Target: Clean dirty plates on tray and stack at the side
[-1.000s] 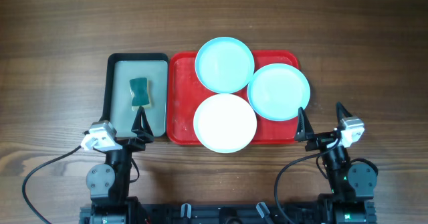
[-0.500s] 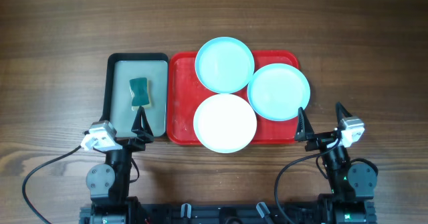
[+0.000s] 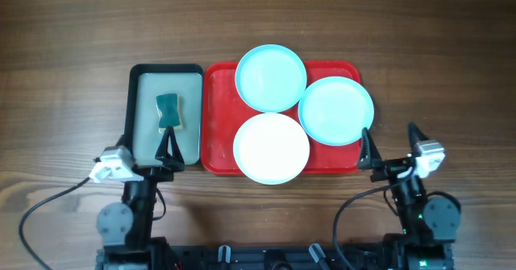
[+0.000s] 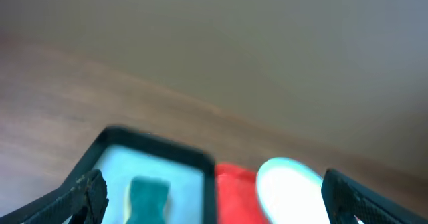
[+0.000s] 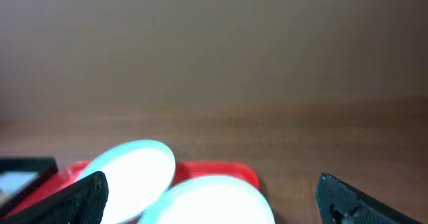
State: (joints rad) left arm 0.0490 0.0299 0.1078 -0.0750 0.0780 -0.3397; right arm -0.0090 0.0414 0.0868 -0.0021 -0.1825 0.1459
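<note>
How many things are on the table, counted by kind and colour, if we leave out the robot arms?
Light-blue plates: 2
White plate: 1
Red tray: 1
Black-rimmed tray: 1
Green sponge: 1
Total: 6

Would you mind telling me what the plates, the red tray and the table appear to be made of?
The plates: probably plastic, smooth, satin; flat uniform white and pale-blue colour, thin plain rims.
The red tray: probably moulded plastic, slightly shiny; even colour, rounded corners, raised rim.
The table: wood or wood-look laminate, matte; brown grain streaks, the look leaves it open.
</note>
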